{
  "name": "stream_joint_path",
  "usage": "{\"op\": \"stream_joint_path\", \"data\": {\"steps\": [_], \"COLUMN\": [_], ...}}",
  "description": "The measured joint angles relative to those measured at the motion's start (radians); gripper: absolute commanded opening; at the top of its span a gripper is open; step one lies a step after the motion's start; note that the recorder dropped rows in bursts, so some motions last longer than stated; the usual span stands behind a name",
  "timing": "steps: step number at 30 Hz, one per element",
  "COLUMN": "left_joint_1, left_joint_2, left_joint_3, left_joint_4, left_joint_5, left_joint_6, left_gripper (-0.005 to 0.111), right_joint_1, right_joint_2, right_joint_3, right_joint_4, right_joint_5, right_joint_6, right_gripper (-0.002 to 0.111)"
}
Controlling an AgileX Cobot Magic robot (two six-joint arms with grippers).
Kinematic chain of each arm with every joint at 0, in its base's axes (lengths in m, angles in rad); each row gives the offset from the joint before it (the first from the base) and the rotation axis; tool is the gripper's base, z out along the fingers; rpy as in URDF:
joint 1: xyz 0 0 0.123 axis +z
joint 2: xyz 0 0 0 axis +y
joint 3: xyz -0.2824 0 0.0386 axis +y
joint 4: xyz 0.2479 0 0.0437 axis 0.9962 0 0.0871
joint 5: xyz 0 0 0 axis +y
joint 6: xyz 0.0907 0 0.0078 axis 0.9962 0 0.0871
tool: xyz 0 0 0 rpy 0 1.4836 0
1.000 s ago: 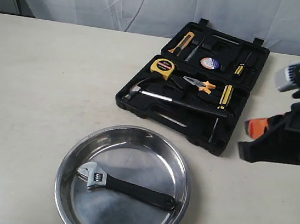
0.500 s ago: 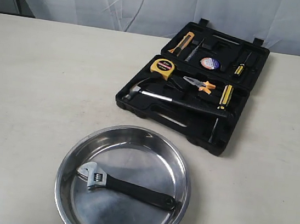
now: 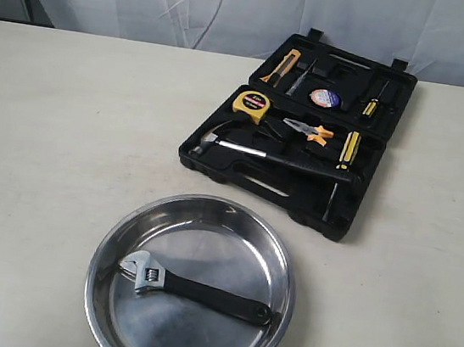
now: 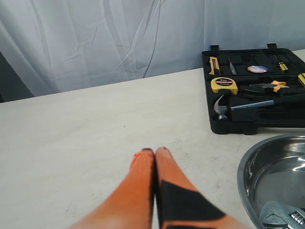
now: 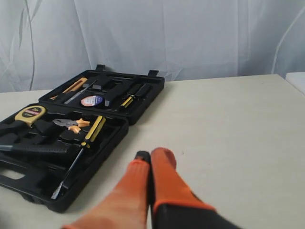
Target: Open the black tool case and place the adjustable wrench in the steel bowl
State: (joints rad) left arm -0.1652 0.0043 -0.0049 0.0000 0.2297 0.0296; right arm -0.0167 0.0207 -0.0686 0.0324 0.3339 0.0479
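Observation:
The adjustable wrench (image 3: 193,288) lies flat on the floor of the steel bowl (image 3: 117,235), silver head to the left, black handle to the right. Behind the bowl the black tool case (image 3: 240,177) lies open, lid folded back. Neither arm shows in the exterior view. In the left wrist view my left gripper (image 4: 154,150) is shut and empty above bare table, with the bowl (image 4: 248,167) and the wrench head (image 4: 281,217) off to one side. My right gripper (image 5: 153,155) is shut and empty too, beside the open case (image 5: 62,200).
The case holds a claw hammer (image 3: 264,155), a yellow tape measure (image 3: 251,103), orange-handled pliers (image 3: 310,131), screwdrivers (image 3: 348,148), a tape roll (image 3: 325,98) and a utility knife (image 3: 280,67). White cloth hangs behind the table's far edge.
The right arm, seen at the right edge of the exterior view a second ago, has drawn back out of that view. Wrench, bowl and case have not moved.

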Motion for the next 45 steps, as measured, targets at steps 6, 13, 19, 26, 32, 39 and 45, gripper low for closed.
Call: {"op": "stream_joint_path", "data": {"steps": [6,13,19,26,32,39,45], "left_joint_1": [0.0,0.0,0.0,0.0,0.0,0.0,0.0], "left_joint_2": [0.0,0.0,0.0,0.0,0.0,0.0,0.0], "left_joint_3": [0.0,0.0,0.0,0.0,0.0,0.0,0.0], "left_joint_4": [0.0,0.0,0.0,0.0,0.0,0.0,0.0], "left_joint_5": [0.0,0.0,0.0,0.0,0.0,0.0,0.0], "left_joint_6": [0.0,0.0,0.0,0.0,0.0,0.0,0.0], "left_gripper": [0.0,0.0,0.0,0.0,0.0,0.0,0.0], "right_joint_1": [0.0,0.0,0.0,0.0,0.0,0.0,0.0], "right_joint_2": [-0.014,-0.014,-0.014,-0.014,-0.014,-0.014,-0.014], "right_joint_3": [0.064,0.064,0.064,0.064,0.064,0.064,0.064], "right_joint_4": [-0.014,-0.016,-0.016,-0.016,-0.016,-0.016,-0.016], "right_joint_5": [0.007,0.007,0.007,0.007,0.007,0.007,0.007], "right_joint_6": [0.008,0.008,0.008,0.008,0.01,0.01,0.01], "right_gripper": [0.0,0.0,0.0,0.0,0.0,0.0,0.0]}}
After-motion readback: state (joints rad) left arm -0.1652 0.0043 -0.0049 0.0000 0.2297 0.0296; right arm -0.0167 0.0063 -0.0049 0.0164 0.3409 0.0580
